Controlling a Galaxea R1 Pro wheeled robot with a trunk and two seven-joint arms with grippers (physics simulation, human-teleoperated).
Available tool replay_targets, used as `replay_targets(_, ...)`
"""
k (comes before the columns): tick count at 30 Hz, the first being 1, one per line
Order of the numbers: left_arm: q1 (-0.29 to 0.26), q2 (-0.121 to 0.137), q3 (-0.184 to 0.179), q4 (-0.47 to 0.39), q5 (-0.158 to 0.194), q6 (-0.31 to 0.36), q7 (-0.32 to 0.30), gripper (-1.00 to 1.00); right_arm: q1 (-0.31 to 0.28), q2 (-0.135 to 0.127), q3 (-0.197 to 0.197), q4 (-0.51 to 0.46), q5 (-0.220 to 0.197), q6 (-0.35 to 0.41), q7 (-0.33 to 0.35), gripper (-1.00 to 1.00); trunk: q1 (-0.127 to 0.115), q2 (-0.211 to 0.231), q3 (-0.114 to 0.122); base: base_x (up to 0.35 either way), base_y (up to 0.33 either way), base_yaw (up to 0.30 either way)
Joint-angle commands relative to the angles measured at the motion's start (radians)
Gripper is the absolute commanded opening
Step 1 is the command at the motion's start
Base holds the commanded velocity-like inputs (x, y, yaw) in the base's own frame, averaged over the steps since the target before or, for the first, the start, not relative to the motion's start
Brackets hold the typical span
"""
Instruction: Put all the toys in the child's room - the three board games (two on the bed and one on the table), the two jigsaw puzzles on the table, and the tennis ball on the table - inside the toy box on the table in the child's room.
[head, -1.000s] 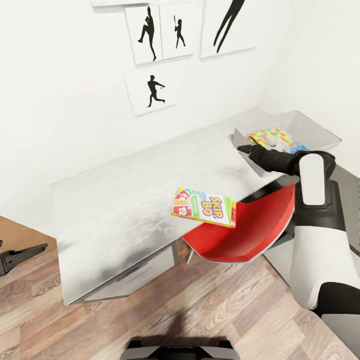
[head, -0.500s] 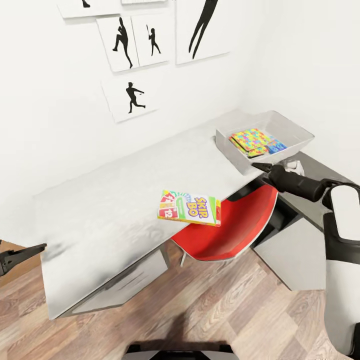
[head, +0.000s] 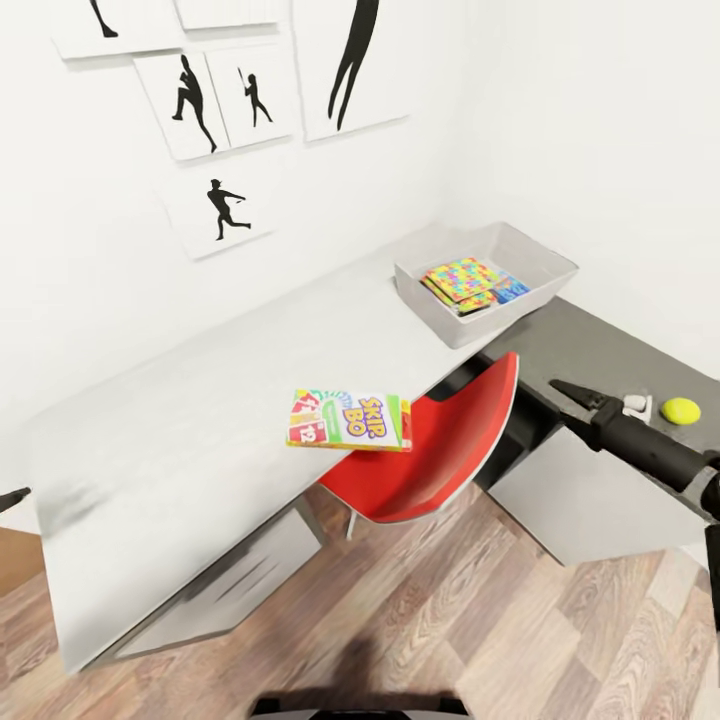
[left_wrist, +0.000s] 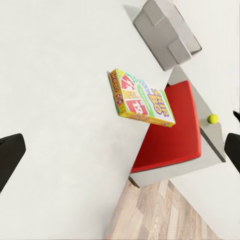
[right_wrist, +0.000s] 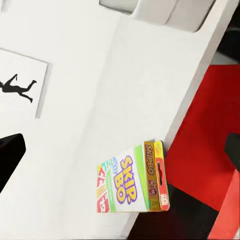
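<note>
Camera swung round over the last second, and the right gripper (head: 562, 388) has pulled back off the toy box (head: 540, 290) and hangs empty, fingers apart, by the tennis ball (head: 680, 410) on the dark lower surface. Both jigsaw puzzles (head: 462, 280) look binned. Skip-Bo (head: 348, 420) sits at the white surface's edge; left fingers (left_wrist: 10, 156) spread, empty.

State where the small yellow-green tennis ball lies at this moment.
In the head view the small yellow-green tennis ball lies at the right on the lower dark-grey desk section, just beyond the right gripper.
</note>
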Motion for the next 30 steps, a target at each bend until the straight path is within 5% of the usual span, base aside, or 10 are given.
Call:
replay_targets(1,0.005,0.002,0.008,-0.001,0.015,0.011,-0.004,1.0,0.021,0.0,-0.008,0.0,0.01,0.005,0.033,1.0,0.001,-0.002,0.0,0.0,0.0,-0.197)
replay_targets(8,0.047,0.009,0.031,-0.016,0.102,0.011,-0.004,1.0,0.138,0.0,-0.03,0.0,0.012,-0.002,0.121,1.0,0.001,-0.002,0.01,0.0,0.0,-0.197)
replay_targets(19,0.074,0.011,0.034,-0.05,0.128,0.011,-0.004,1.0,0.294,0.004,-0.029,0.021,0.046,-0.157,0.152,1.0,0.001,-0.002,0.024,0.0,0.0,-0.196)
replay_targets(25,0.076,0.011,0.035,-0.053,0.13,0.011,-0.004,1.0,0.355,0.017,0.009,0.032,0.16,-0.257,0.214,1.0,0.001,-0.002,0.029,0.0,0.0,-0.112)
replay_targets(30,0.077,0.011,0.034,-0.054,0.131,0.011,-0.004,1.0,0.392,0.068,0.064,0.088,0.339,-0.387,0.311,1.0,0.001,-0.002,0.03,0.0,0.0,-0.031)
